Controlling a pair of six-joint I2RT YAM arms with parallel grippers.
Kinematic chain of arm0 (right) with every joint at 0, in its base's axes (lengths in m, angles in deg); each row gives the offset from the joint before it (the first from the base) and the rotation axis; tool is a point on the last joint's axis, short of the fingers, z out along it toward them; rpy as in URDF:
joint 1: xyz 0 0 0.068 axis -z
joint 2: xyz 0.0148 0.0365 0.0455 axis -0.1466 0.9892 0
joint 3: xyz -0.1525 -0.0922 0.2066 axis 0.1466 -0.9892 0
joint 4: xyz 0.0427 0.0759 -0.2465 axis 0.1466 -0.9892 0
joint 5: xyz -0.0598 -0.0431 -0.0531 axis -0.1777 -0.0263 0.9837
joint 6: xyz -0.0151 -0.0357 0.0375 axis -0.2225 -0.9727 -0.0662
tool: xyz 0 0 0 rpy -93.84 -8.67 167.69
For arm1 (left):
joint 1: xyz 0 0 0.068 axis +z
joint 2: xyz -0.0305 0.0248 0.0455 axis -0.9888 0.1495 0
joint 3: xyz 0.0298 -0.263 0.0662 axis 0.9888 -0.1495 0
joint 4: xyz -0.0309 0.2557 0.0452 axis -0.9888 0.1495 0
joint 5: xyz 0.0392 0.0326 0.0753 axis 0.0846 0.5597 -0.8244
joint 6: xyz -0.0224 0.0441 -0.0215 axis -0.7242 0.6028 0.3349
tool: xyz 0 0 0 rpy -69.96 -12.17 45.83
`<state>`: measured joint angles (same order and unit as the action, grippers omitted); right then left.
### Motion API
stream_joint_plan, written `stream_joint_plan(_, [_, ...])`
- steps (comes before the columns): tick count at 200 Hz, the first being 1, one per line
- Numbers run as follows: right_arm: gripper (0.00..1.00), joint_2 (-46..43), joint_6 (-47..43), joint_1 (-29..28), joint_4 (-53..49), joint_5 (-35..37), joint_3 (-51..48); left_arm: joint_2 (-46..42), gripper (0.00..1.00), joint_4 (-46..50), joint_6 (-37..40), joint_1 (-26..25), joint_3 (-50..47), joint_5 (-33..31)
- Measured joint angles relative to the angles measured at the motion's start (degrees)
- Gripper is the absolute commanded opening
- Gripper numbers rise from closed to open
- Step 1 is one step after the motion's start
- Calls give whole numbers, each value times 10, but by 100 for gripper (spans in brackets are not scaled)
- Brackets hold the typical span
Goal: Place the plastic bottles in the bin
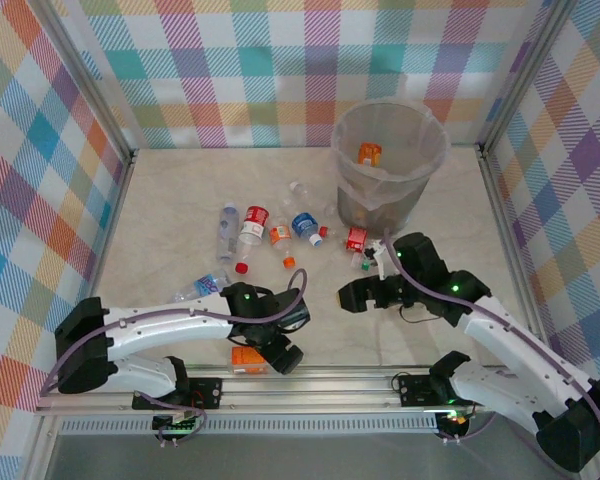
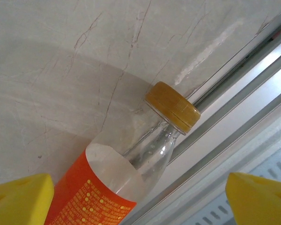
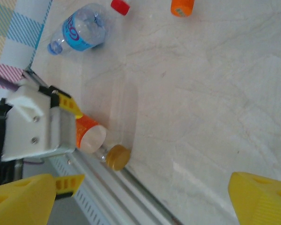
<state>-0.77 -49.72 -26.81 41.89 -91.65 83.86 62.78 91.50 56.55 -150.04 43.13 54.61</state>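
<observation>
1. Evidently, the pick-up step was in hand: the left hand (image 1: pixel 283 354) hovered over an orange-labelled bottle (image 2: pixel 103 187), fingers apart on either side, nothing clamped.
2. That bottle lay on the desk (image 1: pixel 180 190) just beside the near rail (image 2: pixel 243 79).
3. Right hand (image 1: pixel 350 296) hung apart, empty.
4. Other bottles (image 1: pixel 270 232) lay mid-desk; the bin (image 1: pixel 375 195) stood behind.
5. Judged next: close on the body, lift clear of the rail.

White, black-jointed arms (image 1: pixel 160 325) (yellow-tipped end effectors (image 2: pixel 139 199) (image 3: pixel 140 197))
</observation>
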Motion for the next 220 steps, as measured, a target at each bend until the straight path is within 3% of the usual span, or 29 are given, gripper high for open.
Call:
stream_joint_plan(76, [95,-23,15,0,-115,-16,2,58,92,-2,22,-14,0,-2])
stream_joint_plan(220, [95,-56,29,0,-130,3,2,125,84,2,23,-25,21,-41])
